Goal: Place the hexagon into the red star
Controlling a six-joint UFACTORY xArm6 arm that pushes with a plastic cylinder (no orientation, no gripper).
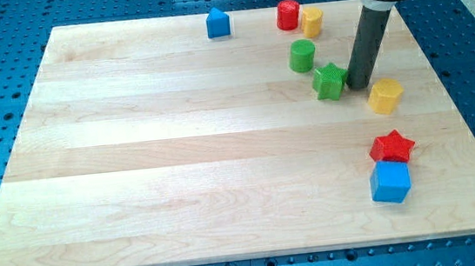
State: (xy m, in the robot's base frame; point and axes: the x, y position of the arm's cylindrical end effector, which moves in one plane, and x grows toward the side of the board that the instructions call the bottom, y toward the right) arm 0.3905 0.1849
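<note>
The yellow hexagon [385, 96] lies at the view's right, just right of and below my tip [358, 84]. The rod comes down from the view's top right. My tip stands between the green star [330, 81] on its left and the yellow hexagon, close to the star's right edge. The red star [393, 147] lies below the hexagon, touching the top of a blue cube [390, 181].
A green cylinder [303, 55] sits above the green star. A red cylinder [288, 14] and a yellow block [312, 22] sit near the board's top edge. A blue house-shaped block [218, 22] is at top centre. The wooden board [179, 156] lies on a blue perforated table.
</note>
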